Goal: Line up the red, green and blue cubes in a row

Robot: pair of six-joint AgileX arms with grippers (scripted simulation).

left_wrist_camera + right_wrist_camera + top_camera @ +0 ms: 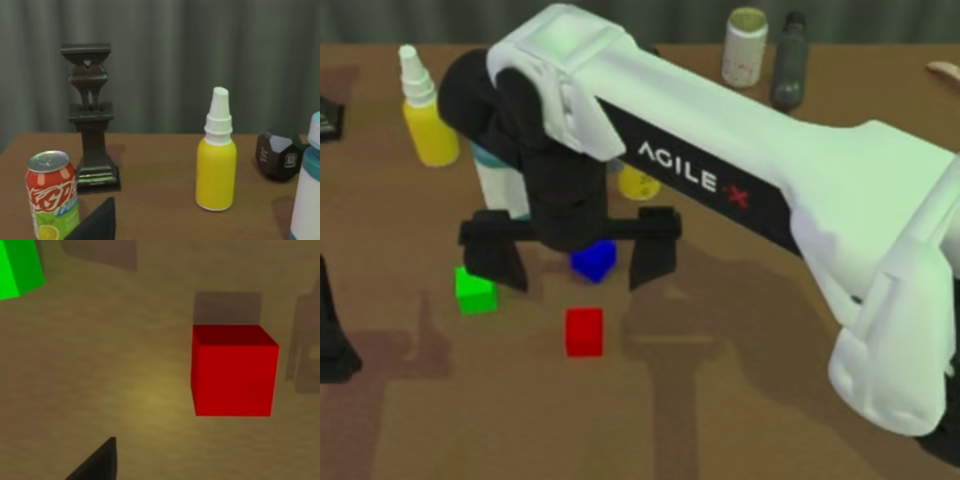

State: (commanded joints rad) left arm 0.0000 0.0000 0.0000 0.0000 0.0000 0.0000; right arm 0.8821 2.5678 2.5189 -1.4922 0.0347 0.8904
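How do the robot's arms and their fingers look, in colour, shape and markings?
The right arm has bulky, rounded white shells over black parts and carries white AGILE lettering with a red X on a black strip. Its right gripper is black: a crossbar with two blocky fingers. Of the left arm only a dark piece at the table's left edge shows.

The brown wooden desk [740, 400] carries three small cubes near its middle: the green cube [475, 291] toward the left, the blue cube [593, 260] farther back, the red cube [584, 331] nearest the front. None of them touch. Along the far edge stand a yellow dropper bottle [427, 115], a white jar [745, 46] and a dark grey bottle [789, 62]. A soda can [51, 195], a dark carved stand [91, 120] and a black dumbbell [277, 155] also rest on it.
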